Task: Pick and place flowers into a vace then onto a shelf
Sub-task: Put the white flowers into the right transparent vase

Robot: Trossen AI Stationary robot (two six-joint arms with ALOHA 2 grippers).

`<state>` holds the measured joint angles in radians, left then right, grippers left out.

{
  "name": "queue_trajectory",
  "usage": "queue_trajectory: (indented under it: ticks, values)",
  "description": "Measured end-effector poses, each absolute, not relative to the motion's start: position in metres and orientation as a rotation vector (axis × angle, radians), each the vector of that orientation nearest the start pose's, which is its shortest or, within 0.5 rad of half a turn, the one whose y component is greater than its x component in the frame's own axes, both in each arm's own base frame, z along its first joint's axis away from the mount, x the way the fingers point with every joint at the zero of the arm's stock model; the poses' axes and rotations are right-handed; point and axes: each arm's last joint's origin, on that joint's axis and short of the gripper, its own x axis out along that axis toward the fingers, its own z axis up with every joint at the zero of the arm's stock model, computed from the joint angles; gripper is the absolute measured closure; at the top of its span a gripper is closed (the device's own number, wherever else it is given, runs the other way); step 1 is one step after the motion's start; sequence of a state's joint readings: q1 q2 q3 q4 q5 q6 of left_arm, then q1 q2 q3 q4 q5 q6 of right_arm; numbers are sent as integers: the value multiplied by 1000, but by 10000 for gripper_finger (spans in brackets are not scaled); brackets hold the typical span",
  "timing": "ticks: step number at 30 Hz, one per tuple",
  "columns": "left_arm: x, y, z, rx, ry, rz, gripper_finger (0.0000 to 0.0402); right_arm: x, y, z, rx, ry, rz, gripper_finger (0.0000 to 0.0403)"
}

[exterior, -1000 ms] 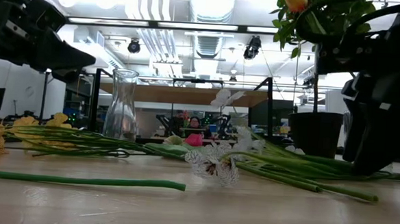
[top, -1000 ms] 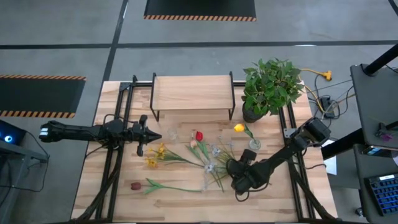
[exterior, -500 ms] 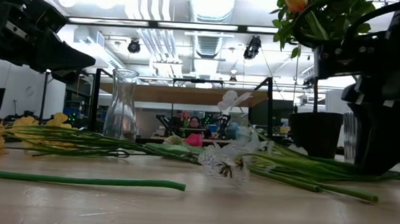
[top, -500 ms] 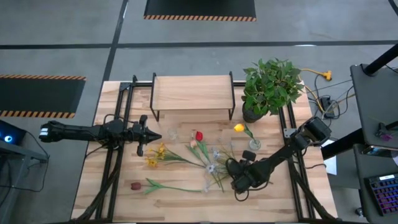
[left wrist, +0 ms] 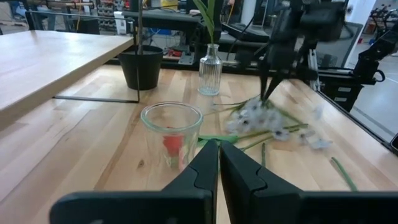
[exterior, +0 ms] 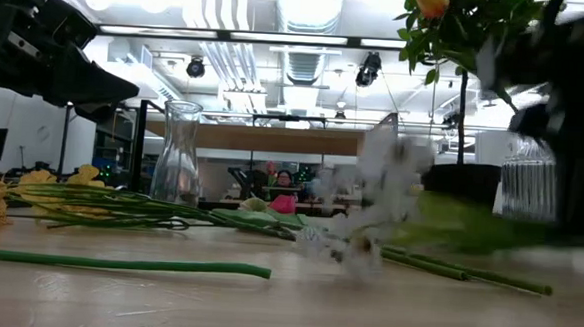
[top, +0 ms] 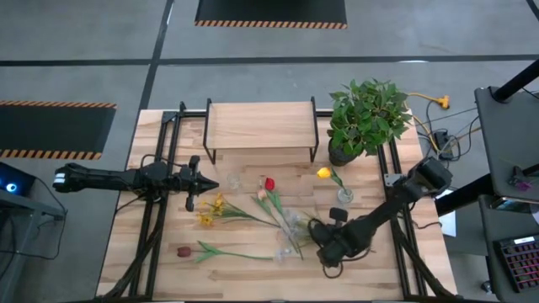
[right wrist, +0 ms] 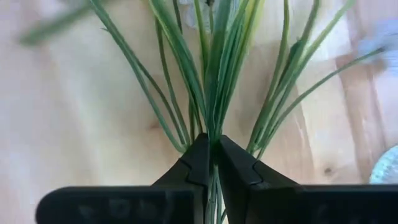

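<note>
1. While the right gripper (right wrist: 210, 163) is clenching the stems of the white spray (top: 290, 225) near the table's (top: 152, 252) front edge, right of centre, the heads are blurring in the low view, so I judge it light and floppy.
2. Grip is sitting low on the stem bundle; that looks like the right hold, since the heads would probably crush.
3. Thin stems are fanning out past the fingers, so some may be slipping free.
4. The left gripper (top: 206, 183) is hanging clenched and empty above the table, left of centre, facing an empty glass vase (left wrist: 171, 132).
5. A second small vase (top: 344, 195) toward the right edge is holding a yellow flower (top: 323, 172).
6. The other flowers (top: 221, 207) are lying mid-table; the shelf (top: 259, 126) is standing bare at the back edge.
</note>
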<state>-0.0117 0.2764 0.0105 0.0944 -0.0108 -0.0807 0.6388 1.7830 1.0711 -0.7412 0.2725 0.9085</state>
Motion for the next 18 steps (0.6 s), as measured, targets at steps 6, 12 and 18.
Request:
queue_trajectory:
  ticks: [6,12,18]
  values:
    - [113,-1,152,-79,179,6,402,239,187,187,73,1073,-300,390]
    - [113,-1,152,-78,178,6,402,211,196,226,30,843,-276,390]
    - [113,-1,152,-79,178,6,402,180,202,256,-22,618,-258,390]
